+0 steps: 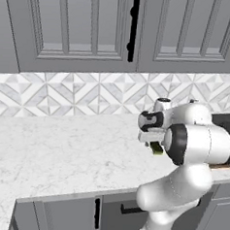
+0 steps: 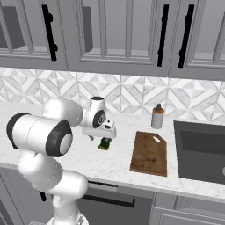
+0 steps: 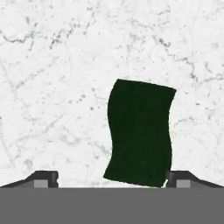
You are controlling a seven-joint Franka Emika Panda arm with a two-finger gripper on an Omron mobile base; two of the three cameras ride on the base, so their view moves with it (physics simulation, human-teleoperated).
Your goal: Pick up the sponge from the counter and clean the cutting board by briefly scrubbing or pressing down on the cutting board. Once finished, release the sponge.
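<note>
Sponge: the sponge (image 3: 140,133) lies flat on the counter (image 3: 52,87), dark green top up; in the hand view it sits just right of centre, its long sides slightly wavy. In the right base view the sponge (image 2: 104,143) is at 9 o'clock from the cutting board, well apart from it.
Fingers: the two fingers (image 3: 43,178) show at the bottom corners of the hand view, spread wide, at about 7 and 5 o'clock from the sponge; the right one is just beside the sponge's lower corner, and contact cannot be told. They hold nothing.
Gripper: the gripper (image 2: 103,137) hangs directly over the sponge, pointing down; from the left base view the gripper (image 1: 153,145) has the sponge (image 1: 156,148) just beneath it.
Cutting board: the cutting board (image 2: 150,153) lies flat on the counter (image 2: 114,165), reddish-brown, bare.
Other things: a small bottle (image 2: 157,117) stands at 12 o'clock from the board, by the backsplash; a dark sink (image 2: 200,149) is at 3 o'clock from the board.
</note>
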